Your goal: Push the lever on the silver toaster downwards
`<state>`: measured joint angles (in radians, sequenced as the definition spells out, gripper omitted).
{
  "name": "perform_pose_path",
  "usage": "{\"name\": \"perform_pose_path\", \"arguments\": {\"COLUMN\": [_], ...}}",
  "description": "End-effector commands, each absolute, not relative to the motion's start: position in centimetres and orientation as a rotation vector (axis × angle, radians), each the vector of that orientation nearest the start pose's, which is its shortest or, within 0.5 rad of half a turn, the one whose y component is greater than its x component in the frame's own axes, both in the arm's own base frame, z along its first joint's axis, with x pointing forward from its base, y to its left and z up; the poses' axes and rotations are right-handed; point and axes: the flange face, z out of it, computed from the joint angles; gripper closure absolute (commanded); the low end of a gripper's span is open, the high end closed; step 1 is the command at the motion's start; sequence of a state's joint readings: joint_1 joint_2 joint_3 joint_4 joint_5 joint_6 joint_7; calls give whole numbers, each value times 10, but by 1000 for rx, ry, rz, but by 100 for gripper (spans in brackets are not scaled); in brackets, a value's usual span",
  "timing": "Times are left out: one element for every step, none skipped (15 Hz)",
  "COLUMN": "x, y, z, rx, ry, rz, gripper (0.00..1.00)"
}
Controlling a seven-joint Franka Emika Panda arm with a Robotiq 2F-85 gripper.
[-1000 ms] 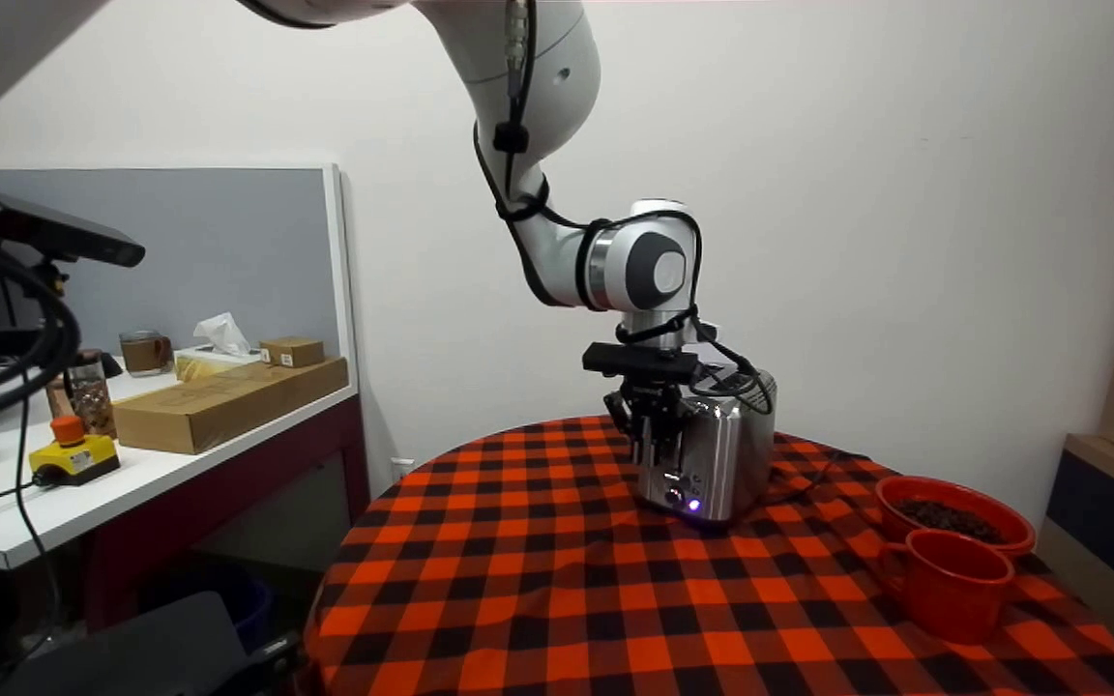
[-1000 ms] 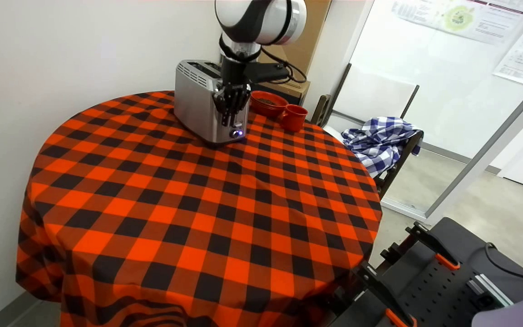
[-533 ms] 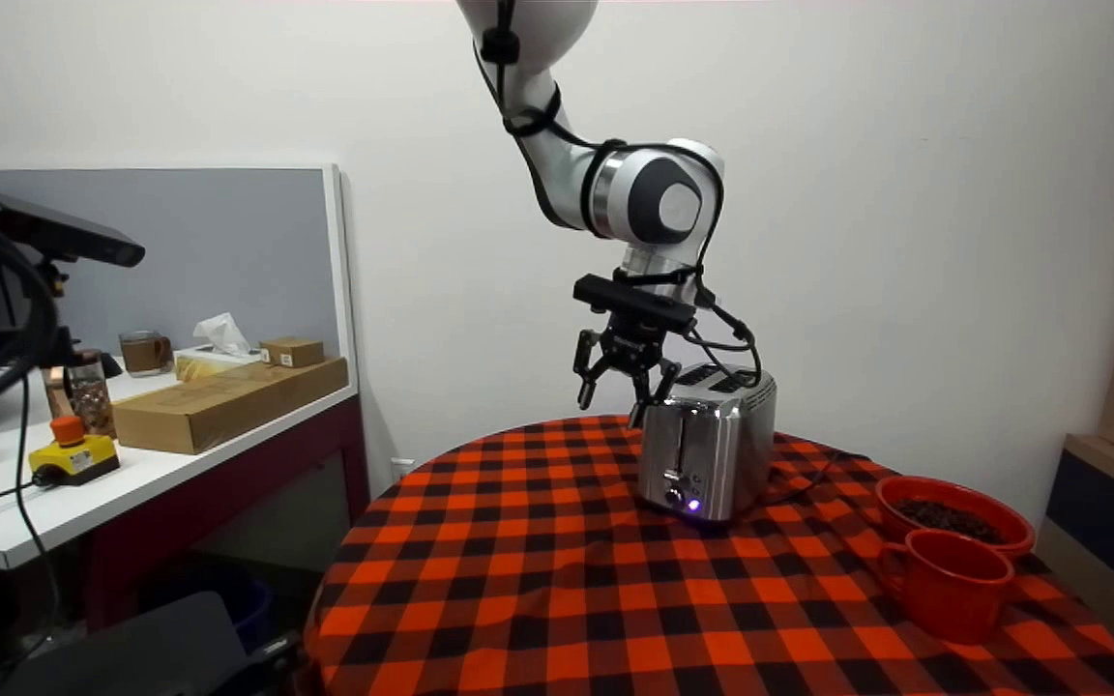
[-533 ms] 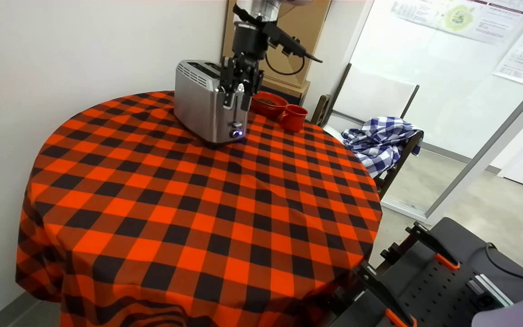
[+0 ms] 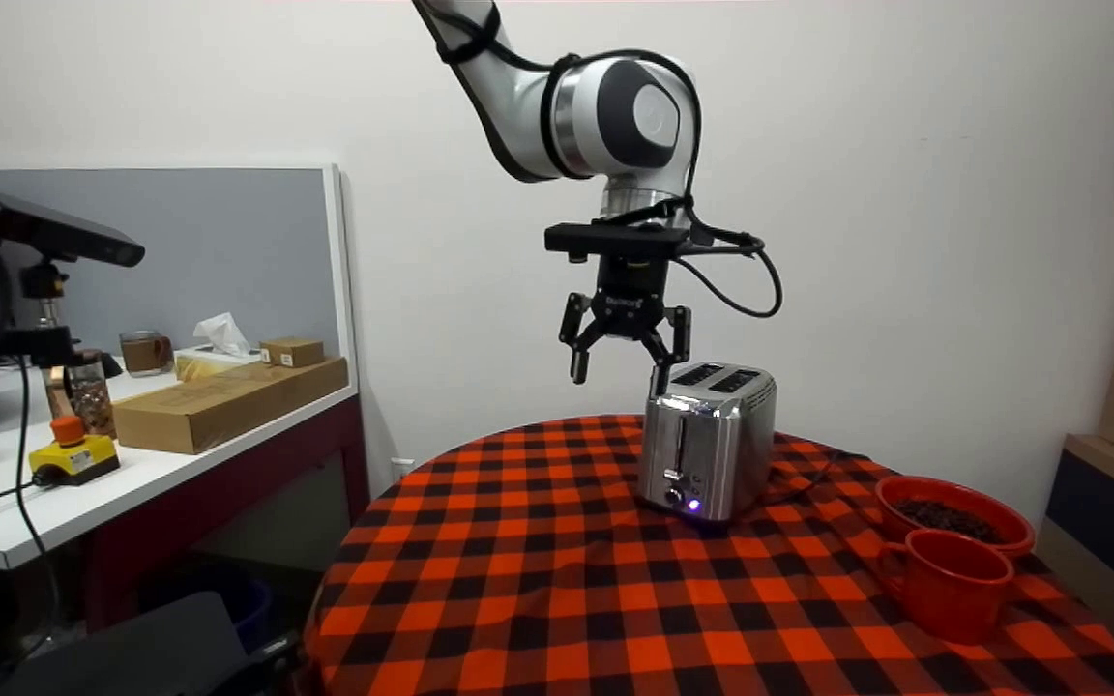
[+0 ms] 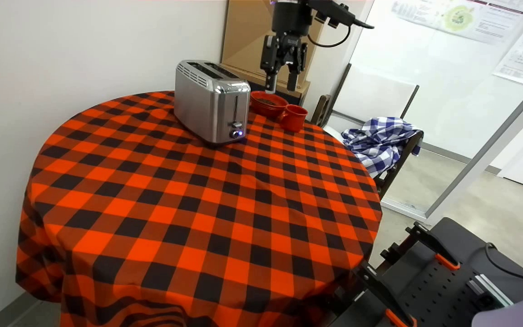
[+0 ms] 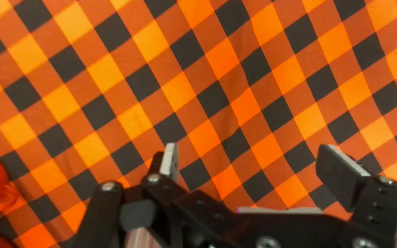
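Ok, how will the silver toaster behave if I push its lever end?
The silver toaster probably resists tipping: it stands on a long base. It may drag the checked tablecloth it rests on, whose creases suggest loose fabric. Shiny and metallic, it looks stiff but slippery.

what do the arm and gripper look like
The arm is white and rounded, with silvery rings, a dark grey oval patch and a black cable strapped on. The black gripper has two jointed fingers, light grey pads and white lettering too small to read.

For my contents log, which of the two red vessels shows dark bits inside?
The wide bowl; the narrower, handled mug shows none.
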<state>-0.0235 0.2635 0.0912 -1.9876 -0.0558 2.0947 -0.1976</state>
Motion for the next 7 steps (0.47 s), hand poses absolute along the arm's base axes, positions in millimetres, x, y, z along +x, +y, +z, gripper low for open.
{"name": "perform_pose_path", "arguments": {"x": [541,535,531,550,546,545,546], "y": [28,25,24,27,26,26,26], "z": [347,354,359,347,351,353,351], "rx": [-3203,-3204,-3194,-3181,-3184,-3184,-3184], "ry": [-346,-301,-260,-327,-321,-321,-321], "rz": [147,122,107,162,153,150,154], "gripper": [0,0,0,0,0,0,0]}}
